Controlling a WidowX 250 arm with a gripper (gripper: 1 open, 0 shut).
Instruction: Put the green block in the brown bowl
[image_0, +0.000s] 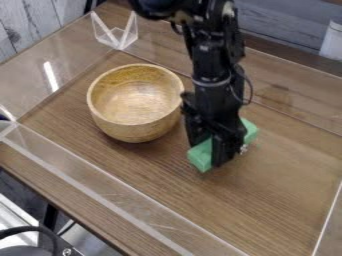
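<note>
The block (214, 146) is clamped in the pincer (214, 152), which is pointed straight down. It is held just right of the bowl (135, 101), apart from it, low over the desk (120, 190).

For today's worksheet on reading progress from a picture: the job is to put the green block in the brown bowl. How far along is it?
Done: the gripper has shut on the green block. In hand: the block sits in the jaws just right of the brown bowl, low over the table; whether it has cleared the surface is hard to tell. Left: carry it over the rim and release it; the bowl is empty.
</note>
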